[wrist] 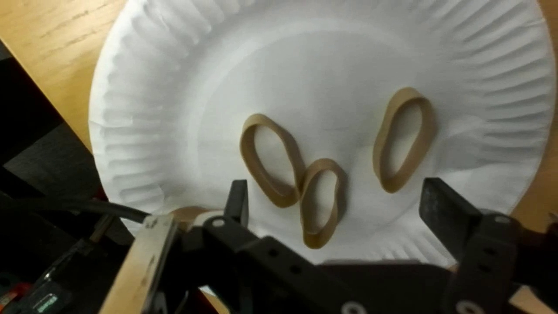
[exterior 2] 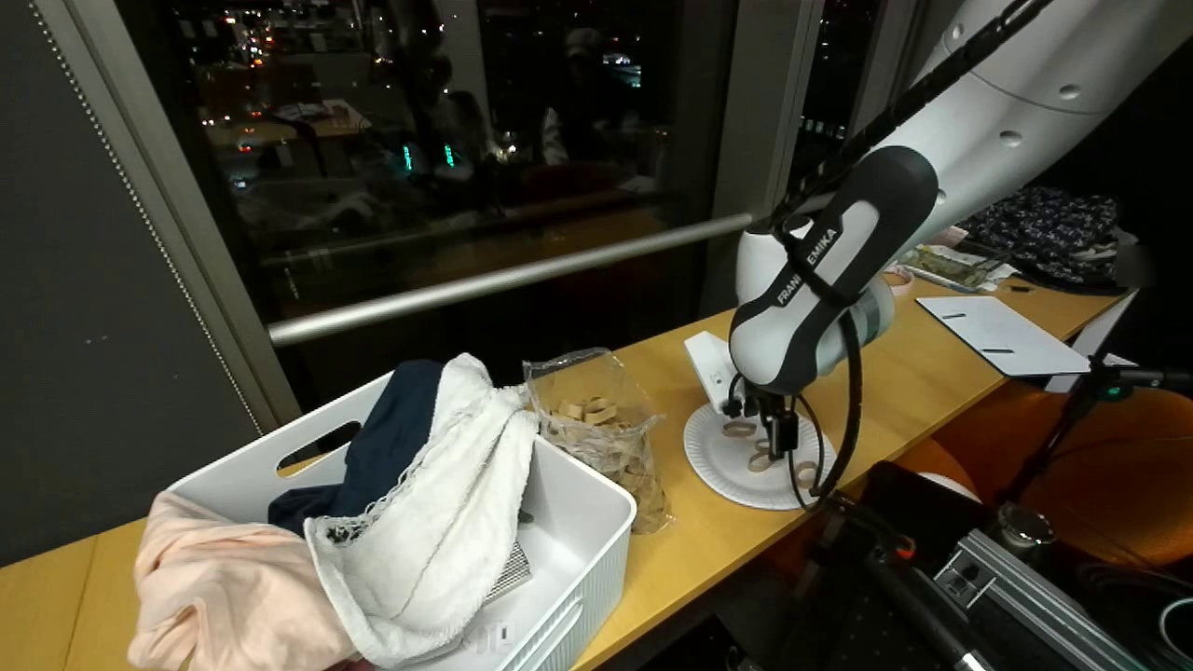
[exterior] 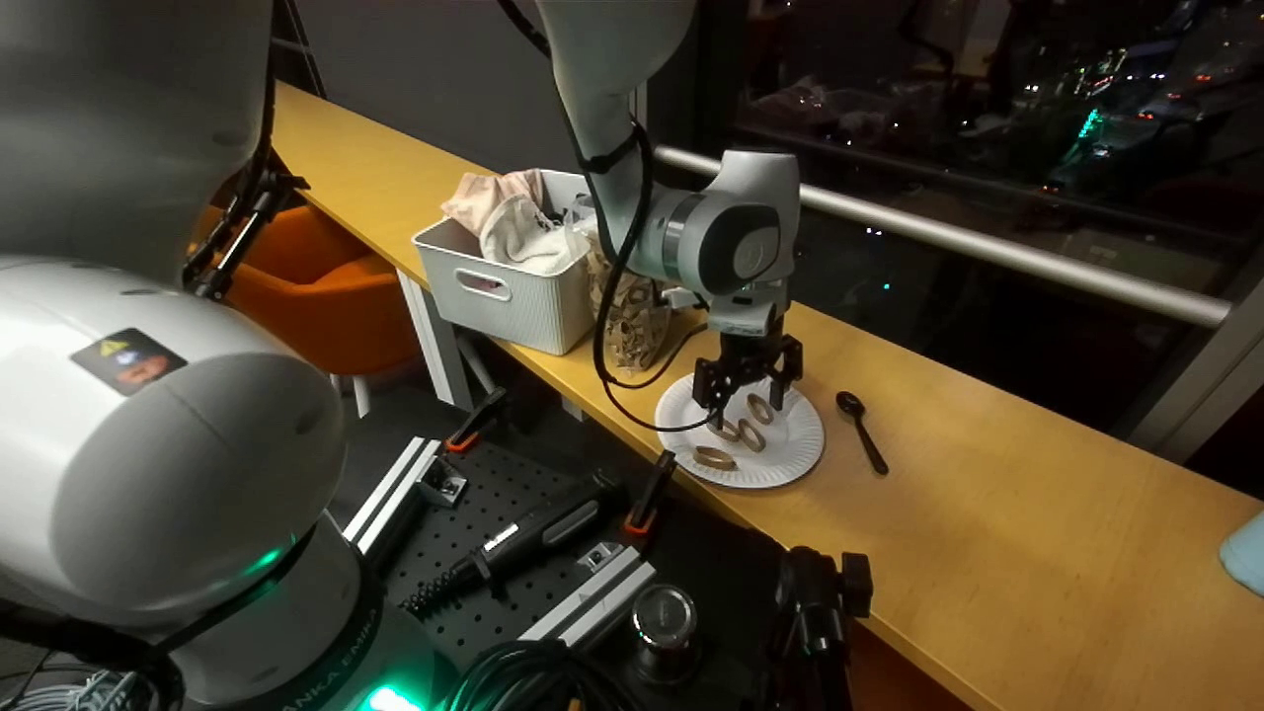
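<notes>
Gripper (wrist: pixel 338 200), one: jaws spread, nothing held, lower half of my wrist view. Tan bands (wrist: pixel 301 183), several: two touching, mid-frame, on a white paper plate (wrist: pixel 340 87). Hazard, I judge: closing here could catch that pair, since they touch; pressing low could shift the plate.

In exterior views I read "ANKA EMIKA" on the Panda's base ring (exterior: pixel 336 660) at seven-thirty, "FRAN… EMIKA" on its black arm panel (exterior 2: pixel 890 233) toward two, a warning triangle (exterior: pixel 116 348) on the sticker (exterior: pixel 128 362) at nine o'clock.
</notes>
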Robot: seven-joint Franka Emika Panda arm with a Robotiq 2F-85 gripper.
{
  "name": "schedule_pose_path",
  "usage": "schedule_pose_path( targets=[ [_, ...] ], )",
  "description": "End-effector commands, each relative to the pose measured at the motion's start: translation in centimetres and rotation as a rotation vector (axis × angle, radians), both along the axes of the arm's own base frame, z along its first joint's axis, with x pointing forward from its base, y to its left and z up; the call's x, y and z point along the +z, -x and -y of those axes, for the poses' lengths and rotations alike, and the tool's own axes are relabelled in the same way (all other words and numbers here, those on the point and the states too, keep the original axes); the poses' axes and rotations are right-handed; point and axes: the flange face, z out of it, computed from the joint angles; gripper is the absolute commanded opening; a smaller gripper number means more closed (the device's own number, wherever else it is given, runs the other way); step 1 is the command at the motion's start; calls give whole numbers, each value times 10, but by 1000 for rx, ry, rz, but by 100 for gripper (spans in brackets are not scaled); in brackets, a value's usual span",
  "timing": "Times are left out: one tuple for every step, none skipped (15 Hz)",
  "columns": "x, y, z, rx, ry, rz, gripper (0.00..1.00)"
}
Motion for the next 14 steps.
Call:
schedule_pose_path(
  targets=[
    [-1,-8,1,6,19,11,100],
    [-1,-9,0,8,18,10,100],
    [-2,-10,0,9,17,10,100],
    [-2,-12,0,9,17,11,100],
    [-3,-12,0,11,17,11,100],
    [-4,-13,0,12,18,10,100],
    [-5,-14,0,13,19,8,100],
    [-6,-14,0,14,19,7,98],
    [-6,-14,-1,15,20,8,74],
    [-6,-13,-2,15,21,8,73],
    [-6,-12,-2,15,21,8,69],
    [-6,-12,-2,15,20,9,60],
    [-6,-12,-2,15,19,8,52],
    [-6,-12,-2,15,18,8,45]
  ],
)
